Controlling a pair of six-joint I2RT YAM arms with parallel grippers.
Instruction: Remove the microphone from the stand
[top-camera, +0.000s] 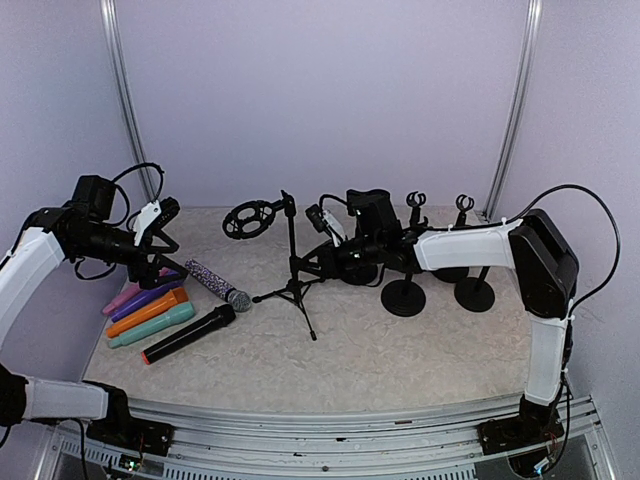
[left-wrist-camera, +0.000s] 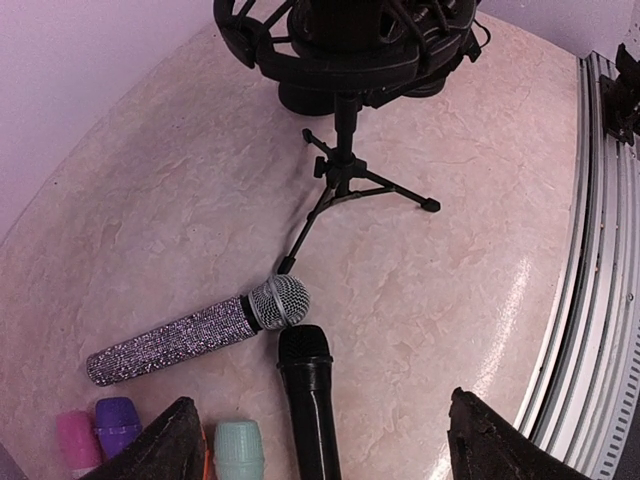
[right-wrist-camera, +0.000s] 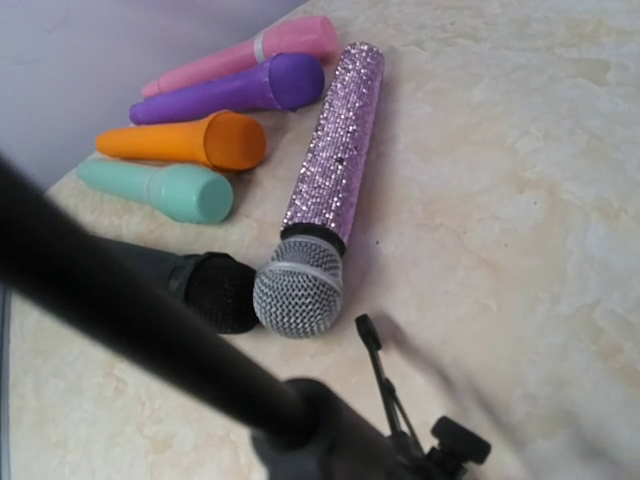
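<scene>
Sparkly microphone (top-camera: 215, 283) is flat on the table (top-camera: 380, 350), just left of the tripod stand (top-camera: 292, 270). Its grille sits just beside one tripod foot and against the head of the black microphone (top-camera: 188, 334). Up top, the stand's shock mount (top-camera: 250, 218) is a bare ring with the tabletop showing through it.

The left gripper (top-camera: 163, 228) hangs high over the left side. Its wrist camera shows its fingers (left-wrist-camera: 165, 445) spread wide, nothing between them, with the two microphone heads below.

The right gripper (top-camera: 318, 258) is in tight at the tripod's pole. Its own camera shows the pole and hub up close, but whether it's clamped I cannot tell. That view shows the row of orange (right-wrist-camera: 185, 142), teal (right-wrist-camera: 160, 188), purple (right-wrist-camera: 235, 90) and pink (right-wrist-camera: 250, 55) microphones fanned beside the sparkly handle.

From overhead, those coloured ones crowd the table's left edge. Two round-base stands (top-camera: 404, 298) sit just right of the tripod under the right arm. Open tabletop runs from the tripod feet to the near edge.
</scene>
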